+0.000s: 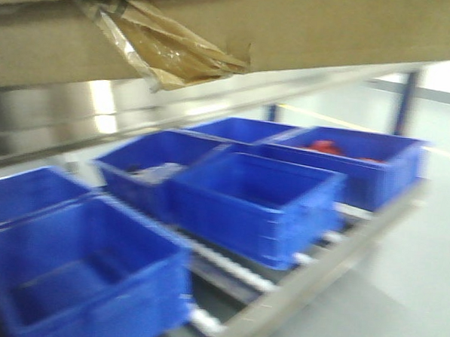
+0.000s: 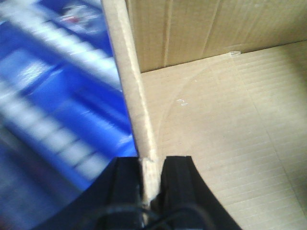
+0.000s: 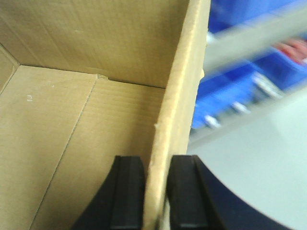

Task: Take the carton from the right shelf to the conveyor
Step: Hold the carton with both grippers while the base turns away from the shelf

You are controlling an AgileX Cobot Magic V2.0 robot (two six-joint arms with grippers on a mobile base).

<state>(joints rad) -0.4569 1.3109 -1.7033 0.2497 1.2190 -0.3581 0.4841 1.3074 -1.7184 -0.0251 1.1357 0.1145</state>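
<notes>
The brown cardboard carton (image 1: 292,36) is held up close to the front camera and fills the top of that view, with torn brown tape (image 1: 167,48) hanging from it. My left gripper (image 2: 152,179) is shut on the carton's left wall (image 2: 134,96), one black finger on each side. My right gripper (image 3: 156,191) is shut on the carton's right wall (image 3: 180,96) in the same way. Both wrist views look into the carton's empty inside. The roller conveyor (image 1: 279,281) runs below and beyond the carton.
Several blue plastic bins (image 1: 257,204) stand on the conveyor's rollers; the far right bin (image 1: 361,164) holds red items. A metal shelf rail (image 1: 76,130) runs under the carton's edge. Grey floor (image 1: 416,261) lies to the right. Blue bins blur past in both wrist views.
</notes>
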